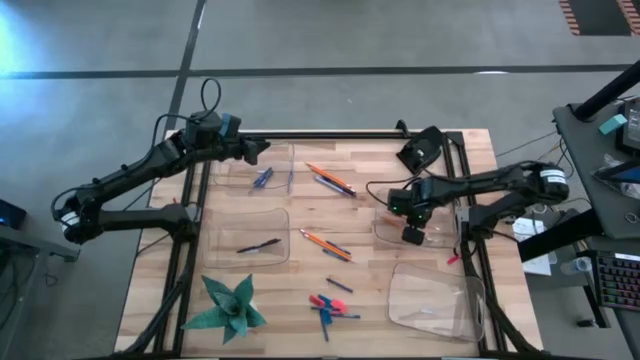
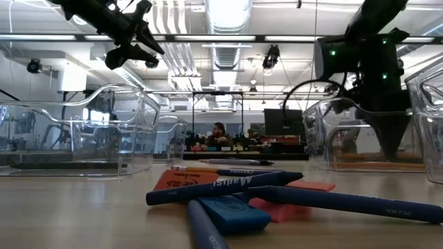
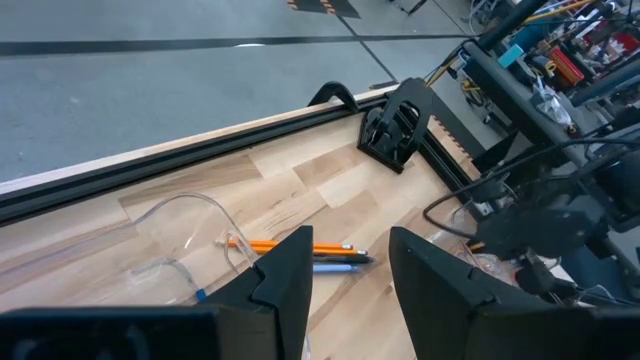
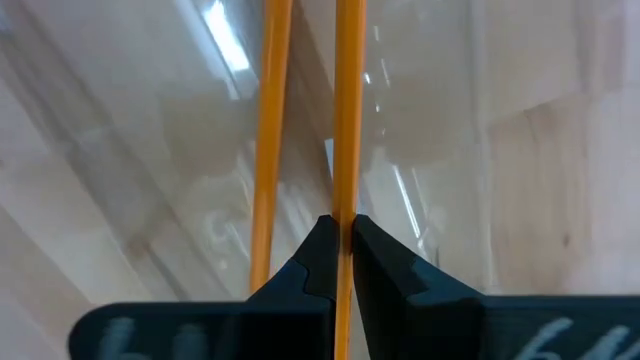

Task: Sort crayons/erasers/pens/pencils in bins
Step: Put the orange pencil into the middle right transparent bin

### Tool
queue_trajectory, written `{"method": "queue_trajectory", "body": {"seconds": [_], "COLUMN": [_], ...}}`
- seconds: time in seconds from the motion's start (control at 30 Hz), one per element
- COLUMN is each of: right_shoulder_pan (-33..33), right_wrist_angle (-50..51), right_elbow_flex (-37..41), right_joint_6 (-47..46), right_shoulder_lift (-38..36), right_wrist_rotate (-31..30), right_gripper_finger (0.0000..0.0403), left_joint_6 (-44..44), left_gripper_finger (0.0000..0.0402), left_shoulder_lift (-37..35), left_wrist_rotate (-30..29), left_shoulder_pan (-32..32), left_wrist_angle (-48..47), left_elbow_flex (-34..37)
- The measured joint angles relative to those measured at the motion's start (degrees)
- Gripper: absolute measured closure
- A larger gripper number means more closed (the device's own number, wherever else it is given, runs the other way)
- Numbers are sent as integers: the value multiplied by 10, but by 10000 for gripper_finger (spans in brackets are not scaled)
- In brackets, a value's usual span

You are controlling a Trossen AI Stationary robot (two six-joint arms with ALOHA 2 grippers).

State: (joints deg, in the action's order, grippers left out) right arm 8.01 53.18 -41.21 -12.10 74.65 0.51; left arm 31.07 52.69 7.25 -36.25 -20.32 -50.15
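Note:
My right gripper (image 1: pixel 412 234) points down into the clear bin at the right (image 1: pixel 385 228) and is shut on an orange pencil (image 4: pixel 349 120). A second orange pencil (image 4: pixel 272 130) lies beside it on the bin floor. My left gripper (image 1: pixel 255 148) is open and empty, high above the far-left bin (image 1: pixel 232 172), which holds blue sticks (image 1: pixel 262 178). Two more groups of sticks, each with an orange pencil, lie on the table at the far middle (image 1: pixel 332 180) and the centre (image 1: pixel 326 244). Pink and blue erasers (image 1: pixel 322 300) lie near the front among blue sticks. My right gripper pinches the orange pencil's shaft (image 4: pixel 347 205) between its two fingertips (image 4: pixel 318 255). The fingers come from above, pointing down, and lie across the pencil. The pencil is level, close over the bin floor; whether it rests on the floor I cannot tell.
A left-middle bin (image 1: pixel 228 250) holds a dark pen (image 1: pixel 258 246). A fourth bin (image 1: pixel 400 300) stands at the near right. A green folded paper shape (image 1: pixel 228 305) lies at the near left. A black mount (image 1: pixel 420 148) sits at the far right.

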Motion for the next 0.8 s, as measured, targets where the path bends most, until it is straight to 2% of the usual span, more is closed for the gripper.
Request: {"method": "queue_trajectory", "body": {"seconds": [0.23,0.53,0.8], "right_shoulder_pan": [0,0,0], "right_wrist_angle": [-2,-36,-51], "right_elbow_flex": [-1,1,2], "right_joint_6": [6,8,7], "right_shoulder_lift": [38,18,12], "right_wrist_rotate": [10,10,9], "right_gripper_finger": [390,387,320], "left_joint_6": [0,0,0], "left_gripper_finger": [281,281,281], "left_shoulder_lift": [0,0,0], "left_wrist_rotate": [0,0,0], "left_shoulder_pan": [0,0,0], "left_wrist_angle": [0,0,-2], "left_elbow_flex": [0,3,9]}}
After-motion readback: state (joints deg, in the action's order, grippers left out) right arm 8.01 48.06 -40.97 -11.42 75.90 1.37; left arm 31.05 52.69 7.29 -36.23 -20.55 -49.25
